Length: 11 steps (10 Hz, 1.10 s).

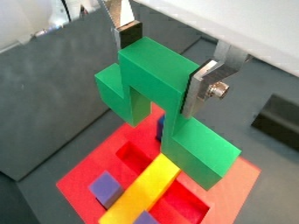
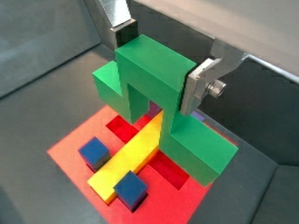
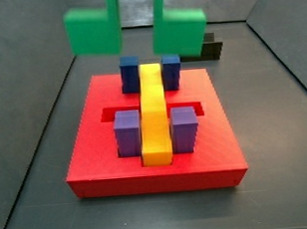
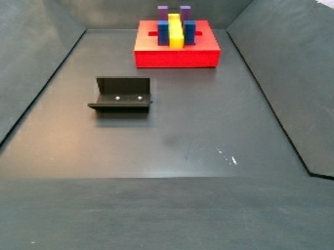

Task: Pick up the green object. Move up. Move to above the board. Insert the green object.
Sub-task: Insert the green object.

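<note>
My gripper (image 1: 165,61) is shut on the green object (image 1: 198,149), with one silver finger on each side of its top bridge; both wrist views show this grip (image 2: 163,62). The green object (image 2: 197,150) hangs legs down, in the air over the red board (image 2: 73,142). In a side view the green object (image 3: 94,31) floats above the board's (image 3: 147,172) far edge, with the gripper (image 3: 141,6) out of view above it. The board carries a long yellow bar (image 3: 153,111) and blue and purple blocks (image 3: 126,134). In the side view from farther off, the board (image 4: 177,59) shows but the green object and gripper are out of view.
The dark fixture (image 4: 121,96) stands on the grey floor well away from the board, and shows beyond the board in a side view (image 3: 212,49). Grey walls enclose the floor on the sides.
</note>
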### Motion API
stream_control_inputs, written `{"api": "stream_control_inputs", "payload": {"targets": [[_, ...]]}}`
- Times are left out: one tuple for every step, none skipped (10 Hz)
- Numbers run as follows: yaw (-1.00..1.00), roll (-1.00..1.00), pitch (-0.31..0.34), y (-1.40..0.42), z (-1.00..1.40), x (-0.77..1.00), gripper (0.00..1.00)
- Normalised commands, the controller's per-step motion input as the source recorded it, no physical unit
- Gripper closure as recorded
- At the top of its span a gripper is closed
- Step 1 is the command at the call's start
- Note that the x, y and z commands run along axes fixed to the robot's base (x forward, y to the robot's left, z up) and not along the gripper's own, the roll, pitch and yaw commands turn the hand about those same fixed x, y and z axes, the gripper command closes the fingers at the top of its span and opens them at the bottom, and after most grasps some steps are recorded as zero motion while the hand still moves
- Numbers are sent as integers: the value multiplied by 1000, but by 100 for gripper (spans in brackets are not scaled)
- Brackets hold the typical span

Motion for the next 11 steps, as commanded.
{"api": "stream_control_inputs", "payload": {"targets": [[77, 17, -1, -177, -740, 160, 100], [100, 96, 0, -177, -680, 134, 100], [111, 144, 0, -134, -526, 154, 100], [49, 284, 4, -160, -289, 231, 100], [74, 323, -17, -177, -286, 0, 100], [94, 213, -7, -91, -180, 0, 100], [114, 120, -20, -54, -220, 0, 100], [103, 27, -27, -37, -289, 17, 100], [91, -3, -41, 0, -360, 86, 100], [31, -131, -99, 0, -440, 60, 100], [9, -183, -143, 0, -360, 0, 100]]}}
